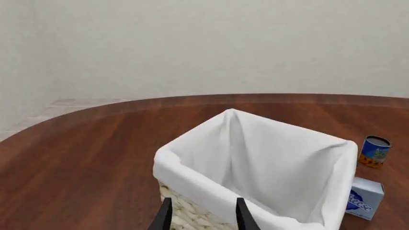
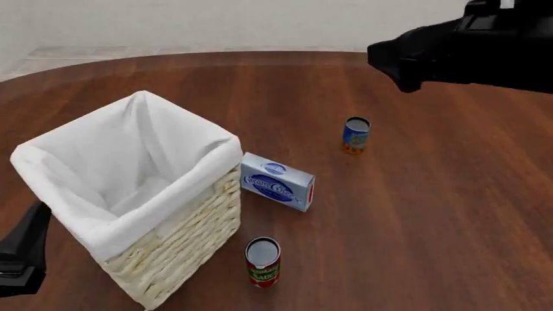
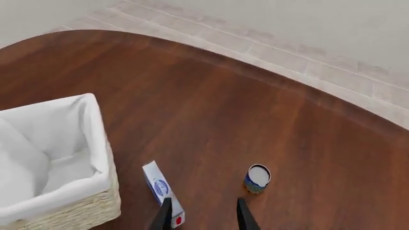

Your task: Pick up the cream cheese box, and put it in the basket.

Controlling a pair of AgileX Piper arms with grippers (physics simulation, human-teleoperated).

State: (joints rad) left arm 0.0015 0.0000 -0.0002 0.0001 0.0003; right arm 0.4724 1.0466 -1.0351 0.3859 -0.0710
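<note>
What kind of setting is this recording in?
Likely a simulated tabletop test scene, not a real room: a round dark wood table before plain pale walls, with a lined wicker basket, a cream cheese box and two small cans.

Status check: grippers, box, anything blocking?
Both grippers open, empty: left, right. Box on table beside basket, untouched. Blue can and red can nearby, clear of box.
</note>
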